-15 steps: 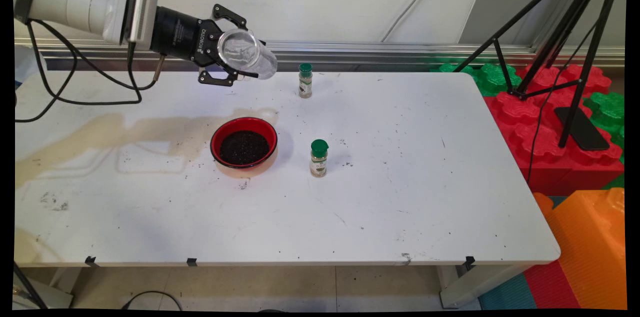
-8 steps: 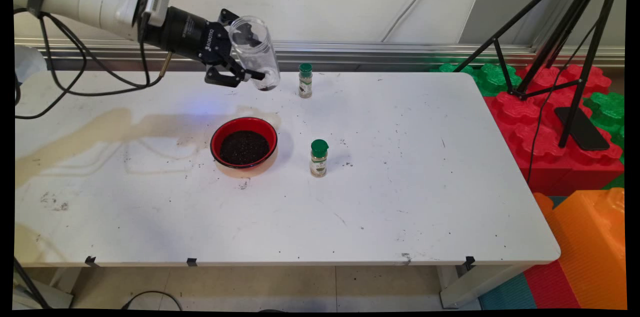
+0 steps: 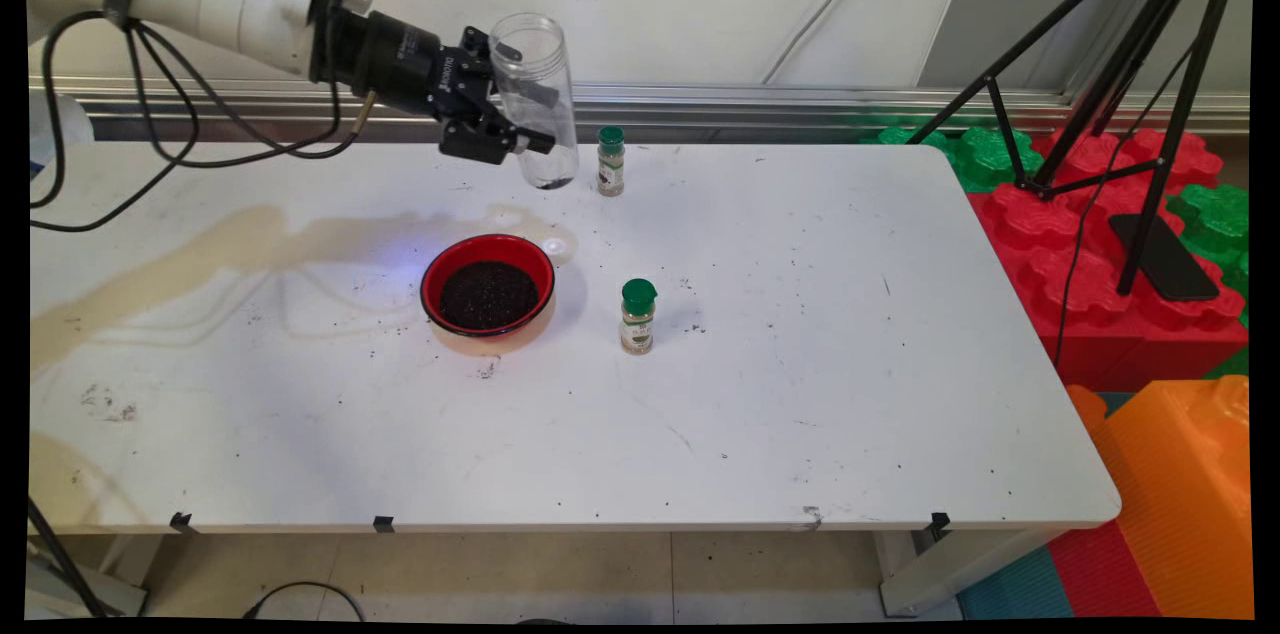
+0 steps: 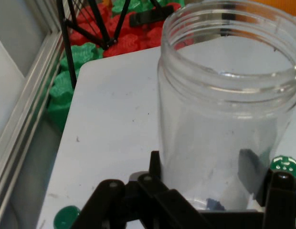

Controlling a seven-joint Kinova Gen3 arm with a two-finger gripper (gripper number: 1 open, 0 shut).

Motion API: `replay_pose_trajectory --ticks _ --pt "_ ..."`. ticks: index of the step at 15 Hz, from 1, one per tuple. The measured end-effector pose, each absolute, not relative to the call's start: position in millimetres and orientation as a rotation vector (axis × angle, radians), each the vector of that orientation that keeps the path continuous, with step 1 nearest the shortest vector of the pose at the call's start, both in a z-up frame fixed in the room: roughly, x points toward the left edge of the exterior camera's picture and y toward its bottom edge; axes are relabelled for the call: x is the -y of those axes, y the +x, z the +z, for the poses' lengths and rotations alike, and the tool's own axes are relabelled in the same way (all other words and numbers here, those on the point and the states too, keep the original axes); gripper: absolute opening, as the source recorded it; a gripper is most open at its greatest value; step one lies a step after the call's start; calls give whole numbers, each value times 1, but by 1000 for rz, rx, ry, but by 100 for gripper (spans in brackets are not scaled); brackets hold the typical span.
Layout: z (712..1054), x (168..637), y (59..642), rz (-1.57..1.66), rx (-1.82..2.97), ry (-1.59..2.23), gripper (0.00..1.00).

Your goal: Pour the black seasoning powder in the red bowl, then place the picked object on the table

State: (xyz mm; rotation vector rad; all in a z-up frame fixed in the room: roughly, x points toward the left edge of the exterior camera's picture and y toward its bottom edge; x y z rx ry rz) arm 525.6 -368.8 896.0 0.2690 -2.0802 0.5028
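My gripper point(image 3: 525, 119) is shut on a clear plastic jar point(image 3: 537, 99), held nearly upright with its open mouth up, above the table's back edge. In the hand view the jar point(image 4: 224, 109) fills the frame between the fingers point(image 4: 155, 167); a few dark bits lie at its bottom. Below and to the near left of the jar sits a red bowl point(image 3: 487, 293) full of dark grains. A green-capped spice jar point(image 3: 610, 160) stands just right of the held jar, and a second green-capped spice jar point(image 3: 637, 316) stands right of the bowl.
Dark crumbs are scattered over the white table point(image 3: 800, 364). Red, green and orange foam blocks point(image 3: 1100, 244) and a black tripod point(image 3: 1150, 64) stand off the table's right end. A metal rail point(image 3: 750, 99) runs along the wall behind.
The jar has turned from lying tilted with its mouth toward the camera to nearly upright, mouth up. The gripper has shifted right and slightly up with it.
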Motion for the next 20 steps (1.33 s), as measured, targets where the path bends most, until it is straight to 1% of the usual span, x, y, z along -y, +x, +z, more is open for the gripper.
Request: replay_pose_trajectory --ticks 8,20 --pt "877 393 515 394 2029 422 0" --pt "819 420 493 285 1999 547 0"
